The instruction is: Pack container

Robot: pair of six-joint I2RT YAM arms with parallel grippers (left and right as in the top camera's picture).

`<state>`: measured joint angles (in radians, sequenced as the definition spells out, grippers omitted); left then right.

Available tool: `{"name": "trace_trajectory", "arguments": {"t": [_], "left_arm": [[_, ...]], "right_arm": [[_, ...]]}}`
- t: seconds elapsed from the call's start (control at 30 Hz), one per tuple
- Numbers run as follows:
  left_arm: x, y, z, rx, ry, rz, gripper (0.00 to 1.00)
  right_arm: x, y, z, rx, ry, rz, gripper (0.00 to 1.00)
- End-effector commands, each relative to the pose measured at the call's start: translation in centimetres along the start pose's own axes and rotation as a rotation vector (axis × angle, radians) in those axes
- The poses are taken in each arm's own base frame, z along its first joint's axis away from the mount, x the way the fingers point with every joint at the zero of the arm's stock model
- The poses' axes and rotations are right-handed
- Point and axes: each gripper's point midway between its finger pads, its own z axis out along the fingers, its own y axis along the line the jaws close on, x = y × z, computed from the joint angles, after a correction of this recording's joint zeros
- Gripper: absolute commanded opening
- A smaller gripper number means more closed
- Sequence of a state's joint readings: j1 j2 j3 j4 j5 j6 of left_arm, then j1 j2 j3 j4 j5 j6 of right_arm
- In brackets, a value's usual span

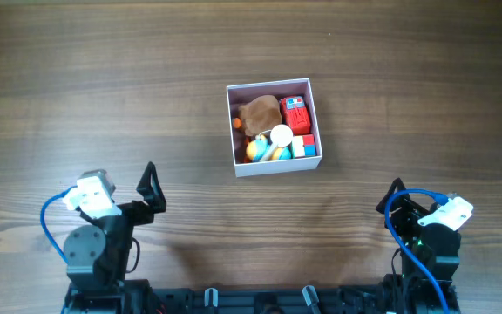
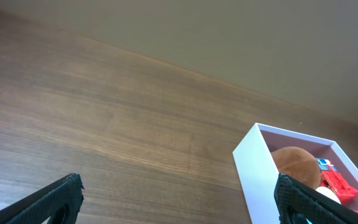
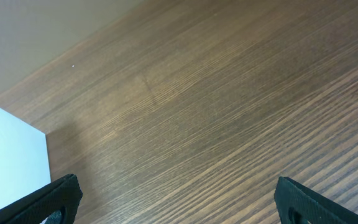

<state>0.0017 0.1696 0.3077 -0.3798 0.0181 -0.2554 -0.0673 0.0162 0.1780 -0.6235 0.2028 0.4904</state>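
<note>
The container (image 1: 274,167) is a square white-walled box at the middle of the table, right of centre. It holds a brown plush (image 1: 260,112), a red toy (image 1: 295,113), a white ball (image 1: 281,135) and other small coloured toys. My left gripper (image 1: 151,185) is open and empty near the front left, well away from the box. In the left wrist view the container's white wall (image 2: 253,168) stands at the right, with the plush (image 2: 294,162) inside. My right gripper (image 1: 396,194) is open and empty at the front right; its view shows the box's corner (image 3: 11,155).
Bare wooden table (image 1: 103,87) surrounds the box on all sides. Both arm bases stand at the front edge.
</note>
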Motion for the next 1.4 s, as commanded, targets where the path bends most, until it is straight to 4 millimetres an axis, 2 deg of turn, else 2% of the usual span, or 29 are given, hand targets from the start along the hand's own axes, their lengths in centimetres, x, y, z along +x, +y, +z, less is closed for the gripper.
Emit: {"name": "trace_trajectory", "arguments": {"t": [0.0,0.27,0.47,1.37], "left_arm": [[1.4,-0.2,0.3,0.041,-0.018,0.014,1.00],[2.3,0.1,0.9,0.062,-0.082,0.013,1.00],[3.8,0.5,1.6,0.068,-0.070,0.013,1.00],[3.9,0.1,1.6,0.083,-0.069,0.017,1.00]], "right_arm": [[0.2,-0.1,0.1,0.000,-0.003,0.012,1.00],[0.2,-0.1,0.1,0.000,-0.003,0.012,1.00],[0.2,-0.1,0.1,0.000,-0.003,0.012,1.00],[0.2,-0.1,0.1,0.000,-0.003,0.012,1.00]]}}
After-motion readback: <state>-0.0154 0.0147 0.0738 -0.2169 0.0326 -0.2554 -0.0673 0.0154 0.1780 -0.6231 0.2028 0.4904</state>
